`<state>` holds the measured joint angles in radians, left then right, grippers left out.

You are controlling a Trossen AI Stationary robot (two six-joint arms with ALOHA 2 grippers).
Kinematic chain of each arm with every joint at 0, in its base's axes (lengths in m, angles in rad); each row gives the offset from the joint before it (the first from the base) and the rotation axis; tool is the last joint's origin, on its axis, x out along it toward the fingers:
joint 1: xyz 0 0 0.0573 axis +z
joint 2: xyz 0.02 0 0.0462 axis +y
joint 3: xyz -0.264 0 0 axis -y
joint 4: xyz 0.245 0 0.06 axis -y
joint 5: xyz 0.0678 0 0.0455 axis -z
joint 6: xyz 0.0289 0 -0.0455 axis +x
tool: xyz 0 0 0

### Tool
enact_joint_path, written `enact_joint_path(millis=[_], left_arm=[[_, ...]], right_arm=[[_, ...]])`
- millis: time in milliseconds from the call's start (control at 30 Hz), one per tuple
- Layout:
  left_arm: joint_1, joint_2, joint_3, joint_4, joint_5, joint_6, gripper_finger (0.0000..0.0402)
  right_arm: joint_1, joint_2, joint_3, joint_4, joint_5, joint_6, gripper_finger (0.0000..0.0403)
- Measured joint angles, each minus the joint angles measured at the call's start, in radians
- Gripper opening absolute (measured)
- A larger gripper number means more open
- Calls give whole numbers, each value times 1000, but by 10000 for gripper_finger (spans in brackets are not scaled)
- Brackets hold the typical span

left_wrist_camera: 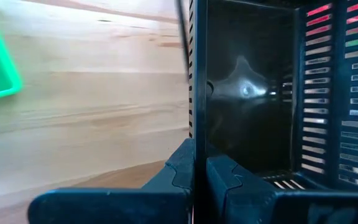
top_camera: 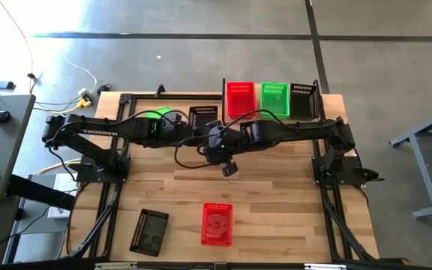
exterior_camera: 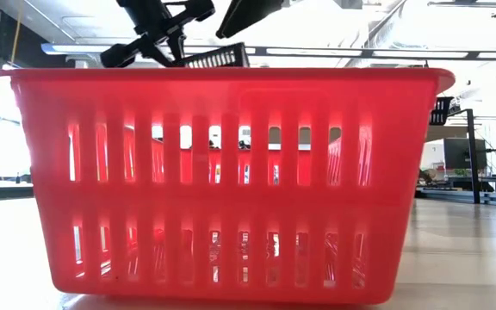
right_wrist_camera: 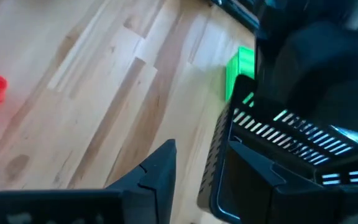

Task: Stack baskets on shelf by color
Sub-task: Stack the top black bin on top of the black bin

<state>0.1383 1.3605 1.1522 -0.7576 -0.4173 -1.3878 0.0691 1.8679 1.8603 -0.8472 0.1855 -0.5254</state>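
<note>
At the table's far right the shelf [top_camera: 325,105] carries a red basket [top_camera: 240,99], a green one [top_camera: 274,99] and a black one [top_camera: 303,99] side by side. Over the table's middle my left gripper [left_wrist_camera: 194,171] is shut on another black basket [top_camera: 203,116], which is held up in the air [exterior_camera: 218,56]. My right gripper [right_wrist_camera: 204,168] is open at that basket's other side, with a finger on either side of its wall [right_wrist_camera: 219,152]. A green basket [top_camera: 158,115] lies under the left arm. A red basket [top_camera: 217,223] and a black basket [top_camera: 150,231] lie near the front edge. My left gripper pinches one thin side wall of the black basket at its rim [left_wrist_camera: 194,134], one finger inside the basket and one outside. The basket is lifted clear of the table, its hollow [left_wrist_camera: 247,93] facing the wrist camera. My right gripper: I cannot tell whether its fingers touch the basket.
In the low view the near red basket [exterior_camera: 231,181] fills most of the picture. Both arms meet over the table's middle [top_camera: 216,139]. Bare wood [top_camera: 276,217] shows to the right of the near red basket.
</note>
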Motion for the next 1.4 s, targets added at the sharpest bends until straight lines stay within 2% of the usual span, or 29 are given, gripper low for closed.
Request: enact_joint_path(millis=[433,1033,1167,1400], left_arm=[[0,1,0,90,48,60,0],[8,3,-3,164,58,167,4],[8,3,-3,156,70,168,24],[14,-1,0,162,79,233,82]], right_arm=[[-20,0,0,-111,93,165,118],[-13,36,2,-178,97,371,6],[-3,36,2,-187,111,407,3],[3,36,-1,-244,116,489,0]])
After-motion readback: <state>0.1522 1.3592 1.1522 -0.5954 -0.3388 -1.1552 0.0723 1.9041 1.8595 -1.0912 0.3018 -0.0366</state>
